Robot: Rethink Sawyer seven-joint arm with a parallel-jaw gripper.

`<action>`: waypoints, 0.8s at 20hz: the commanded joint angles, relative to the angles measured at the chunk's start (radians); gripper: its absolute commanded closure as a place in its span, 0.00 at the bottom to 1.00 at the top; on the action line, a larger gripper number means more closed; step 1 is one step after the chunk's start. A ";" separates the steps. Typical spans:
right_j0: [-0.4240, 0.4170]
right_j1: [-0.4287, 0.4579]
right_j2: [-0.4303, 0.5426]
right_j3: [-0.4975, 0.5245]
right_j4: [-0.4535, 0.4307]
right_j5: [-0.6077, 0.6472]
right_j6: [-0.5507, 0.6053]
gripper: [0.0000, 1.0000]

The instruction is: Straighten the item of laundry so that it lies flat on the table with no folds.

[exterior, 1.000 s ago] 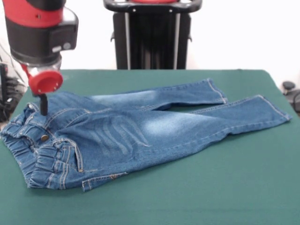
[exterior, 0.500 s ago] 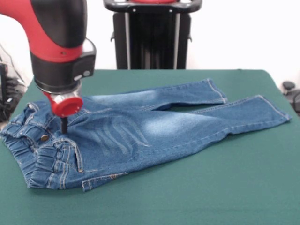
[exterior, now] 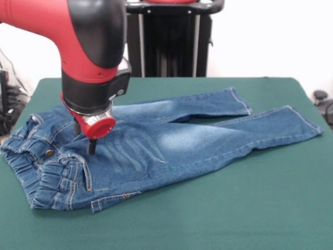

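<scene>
The small blue denim jeans [exterior: 171,140] lie on the dark green table [exterior: 234,208], waistband at the left, both legs running to the right. The waistband end is bunched and folded, with a flap turned over at the lower left. The two legs overlap near the crotch. My gripper [exterior: 92,147] hangs from the red and black arm [exterior: 93,52] just above the faded left thigh, close to the pocket area. Two dark tips show by the red cap, spread apart, so it is open.
The black pedestal [exterior: 169,39] stands at the table's far side. Dark equipment shows off the table's right edge [exterior: 322,101] and left edge [exterior: 8,99]. Bare green cloth spreads in front of and to the right of the jeans.
The arm has swung from the waistband's far left corner rightward and toward the camera, now over the thigh. The jeans have not visibly moved.
</scene>
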 commanded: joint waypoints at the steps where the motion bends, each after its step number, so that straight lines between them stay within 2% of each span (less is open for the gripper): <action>1: 0.067 0.023 -0.054 -0.010 -0.070 -0.056 0.093 0.00; 11: 0.062 -0.002 -0.058 0.009 -0.038 -0.021 0.045 0.00; 16: 0.049 -0.008 -0.070 0.062 -0.061 -0.090 0.021 0.00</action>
